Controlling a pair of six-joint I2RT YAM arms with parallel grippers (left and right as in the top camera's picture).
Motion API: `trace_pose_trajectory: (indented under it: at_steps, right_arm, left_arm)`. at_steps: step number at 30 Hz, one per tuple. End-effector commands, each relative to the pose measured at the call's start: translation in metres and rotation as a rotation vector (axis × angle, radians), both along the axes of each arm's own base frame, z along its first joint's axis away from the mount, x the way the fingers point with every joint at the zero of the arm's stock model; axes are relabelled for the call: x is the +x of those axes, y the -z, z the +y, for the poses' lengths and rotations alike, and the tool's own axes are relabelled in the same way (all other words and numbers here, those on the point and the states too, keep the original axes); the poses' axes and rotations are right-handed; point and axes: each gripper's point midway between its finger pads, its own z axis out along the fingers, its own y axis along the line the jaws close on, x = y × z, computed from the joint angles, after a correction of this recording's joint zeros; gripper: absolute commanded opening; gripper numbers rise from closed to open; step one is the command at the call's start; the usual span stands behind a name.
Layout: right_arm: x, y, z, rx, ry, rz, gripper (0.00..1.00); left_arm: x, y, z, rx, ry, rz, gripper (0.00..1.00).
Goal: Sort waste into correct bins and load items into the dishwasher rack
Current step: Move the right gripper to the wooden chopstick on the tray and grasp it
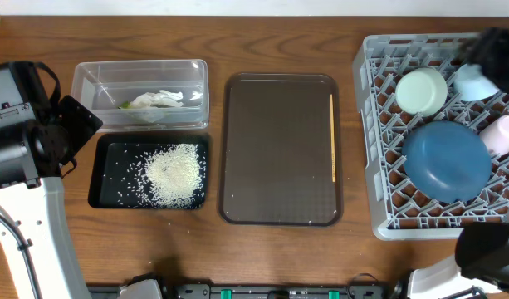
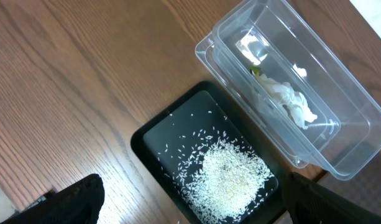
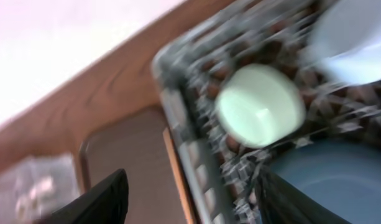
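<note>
Wooden surface [image 1: 279, 33] carries the grey dishwasher rack [image 1: 370, 149]; inside it we see the pale green bowl [image 3: 260, 106], ahead of the spread, empty right jaws, its facing blurred. Our left jaws gape wide to the left of the black tray.

White rice [image 1: 175, 173] heaped in the shallow black tray [image 1: 105, 178], crumpled tissue [image 1: 159, 101] and green-yellow wrapper [image 1: 124, 105] in the clear tub [image 1: 138, 68] just beside it, and pale green bowl [image 1: 421, 90], light blue bowl [image 1: 474, 81], dark blue bowl [image 1: 447, 159] and pink cup [image 1: 503, 133] in the grey dishwasher rack [image 1: 379, 149].
</note>
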Motion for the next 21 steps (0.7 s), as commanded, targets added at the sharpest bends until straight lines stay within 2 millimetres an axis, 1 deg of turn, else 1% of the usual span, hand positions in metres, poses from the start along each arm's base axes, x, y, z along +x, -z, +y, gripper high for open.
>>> trace_pose_trajectory:
  at_steps: [1, 2, 4, 5, 8, 12, 14, 18, 19, 21]
  right_arm:
    - [-0.006, 0.003, 0.056, -0.043, -0.19, 0.02, 0.63]
    - [-0.009, 0.006, 0.071, -0.053, -0.238, 0.035, 0.63]
    - [-0.017, 0.017, 0.107, -0.096, -0.325, 0.087, 0.63]
    - [-0.021, 0.023, 0.122, -0.129, -0.357, 0.111, 0.64]
    - [-0.028, 0.039, 0.153, -0.228, -0.385, 0.178, 0.66]
    - [-0.036, 0.069, 0.185, -0.347, -0.372, 0.278, 0.71]
    - [-0.04, 0.089, 0.199, -0.39, -0.362, 0.336, 0.72]
    - [-0.043, 0.129, 0.218, -0.447, -0.344, 0.439, 0.73]
    - [-0.043, 0.143, 0.223, -0.452, -0.345, 0.47, 0.72]
    - [-0.043, 0.163, 0.226, -0.462, -0.339, 0.521, 0.72]
  left_arm:
    - [-0.002, -0.003, 0.002, 0.006, -0.008, -0.004, 0.93]
    - [-0.002, -0.003, 0.002, 0.005, -0.007, -0.004, 0.93]
    - [-0.002, -0.003, 0.002, 0.006, -0.008, -0.004, 0.93]
    - [-0.002, -0.003, 0.002, 0.006, -0.008, -0.004, 0.93]
    - [-0.002, -0.003, 0.002, 0.006, -0.008, -0.004, 0.93]
    - [-0.002, -0.003, 0.002, 0.006, -0.008, -0.004, 0.93]
    - [-0.002, -0.003, 0.002, 0.006, -0.008, -0.004, 0.93]
    - [-0.002, -0.003, 0.002, 0.005, -0.007, -0.004, 0.93]
    - [-0.002, -0.003, 0.002, 0.005, -0.007, -0.004, 0.93]
    - [-0.002, -0.003, 0.002, 0.006, -0.008, -0.004, 0.93]
